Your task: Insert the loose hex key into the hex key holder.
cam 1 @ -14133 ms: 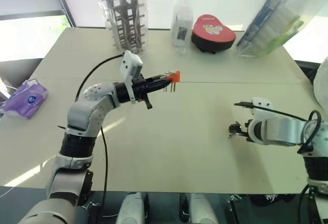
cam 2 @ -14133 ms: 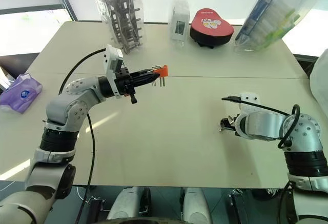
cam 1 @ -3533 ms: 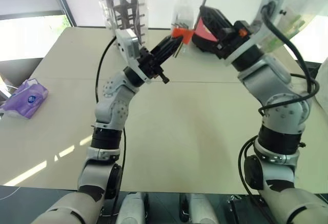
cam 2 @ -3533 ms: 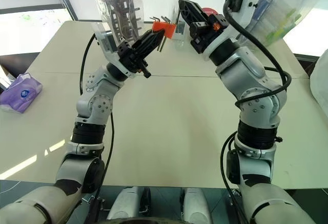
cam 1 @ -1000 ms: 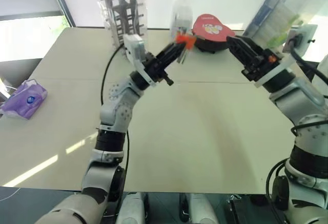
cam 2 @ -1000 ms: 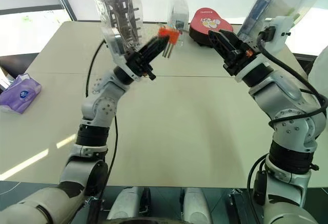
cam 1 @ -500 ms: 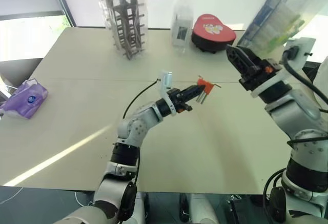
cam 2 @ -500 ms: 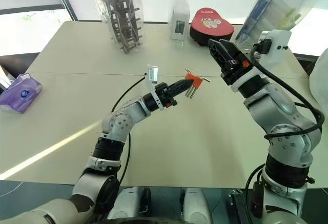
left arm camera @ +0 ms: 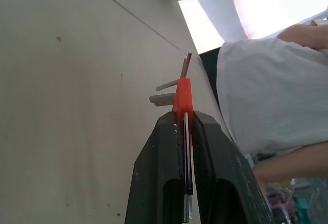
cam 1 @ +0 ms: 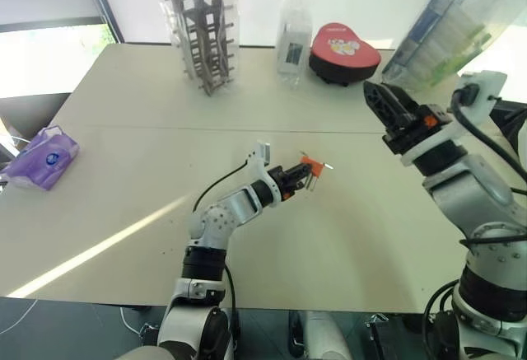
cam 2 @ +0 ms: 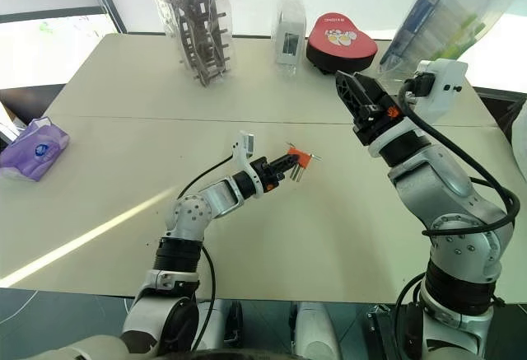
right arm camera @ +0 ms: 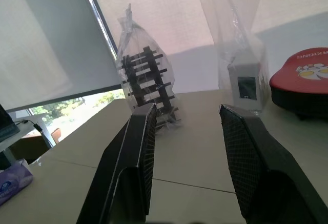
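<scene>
Head views: left gripper (cam 1: 298, 177) is clamped on the hex key holder (cam 1: 311, 165), low over the middle of the surface (cam 1: 123, 179); grey keys stick out of the holder. Right gripper (cam 1: 380, 103) hangs above the surface's right part, jaws apart with nothing between them.
Left wrist view: both fingers (left arm camera: 156, 183) pinch the orange-red holder's edge; a person in a white shirt (left arm camera: 261, 85) sits beyond.
Right wrist view: spread fingers (right arm camera: 134, 152) frame a bagged black rack (right arm camera: 146, 83).

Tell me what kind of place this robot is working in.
Probably an indoor lab or test room for manipulation trials. A plain beige table stands by bright windows with a roller blind, and unrelated props sit along its far edge: a bagged dark rack and a red heart-shaped box, with a purple tissue pack at the left edge.
</scene>
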